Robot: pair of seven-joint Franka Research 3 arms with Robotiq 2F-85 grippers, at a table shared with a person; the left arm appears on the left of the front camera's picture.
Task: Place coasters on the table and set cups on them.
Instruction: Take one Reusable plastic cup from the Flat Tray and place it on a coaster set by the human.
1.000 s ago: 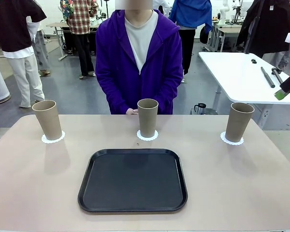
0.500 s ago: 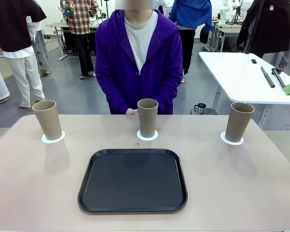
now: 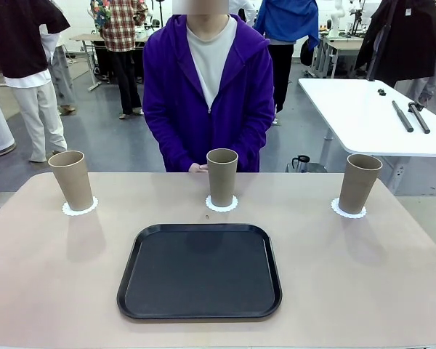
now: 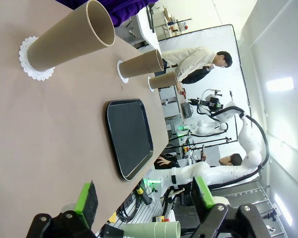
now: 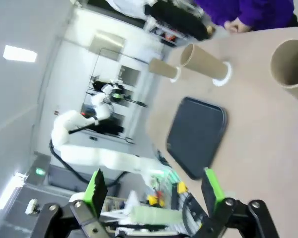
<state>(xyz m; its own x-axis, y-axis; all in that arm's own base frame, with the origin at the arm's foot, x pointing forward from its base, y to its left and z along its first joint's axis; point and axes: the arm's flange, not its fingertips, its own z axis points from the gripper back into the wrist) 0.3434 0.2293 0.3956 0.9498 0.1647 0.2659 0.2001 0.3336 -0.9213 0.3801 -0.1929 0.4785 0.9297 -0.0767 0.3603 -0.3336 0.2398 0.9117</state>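
Three tan cups stand upright on the table [image 3: 51,276], each on a white scalloped coaster: the left cup [image 3: 71,180] on its coaster [image 3: 80,209], the middle cup [image 3: 221,177] on its coaster [image 3: 221,205], the right cup [image 3: 359,183] on its coaster [image 3: 349,211]. My left gripper [image 4: 144,196] hangs open and empty off the table's side, far from the nearest cup [image 4: 72,37] and its coaster [image 4: 32,62]. On the opposite side my right gripper [image 5: 154,188] is open too, holding nothing, with a cup [image 5: 290,62] well ahead of it.
A black tray [image 3: 200,270] lies bare in the middle near the front edge. A person in a purple jacket stands at the far side, hands [image 3: 198,168] at the table's edge behind the middle cup. A white table [image 3: 370,116] with black rods stands at the back right.
The right gripper, seen at the picture's right edge a second ago, has drawn back out past that edge. Cups, coasters and tray have not moved.
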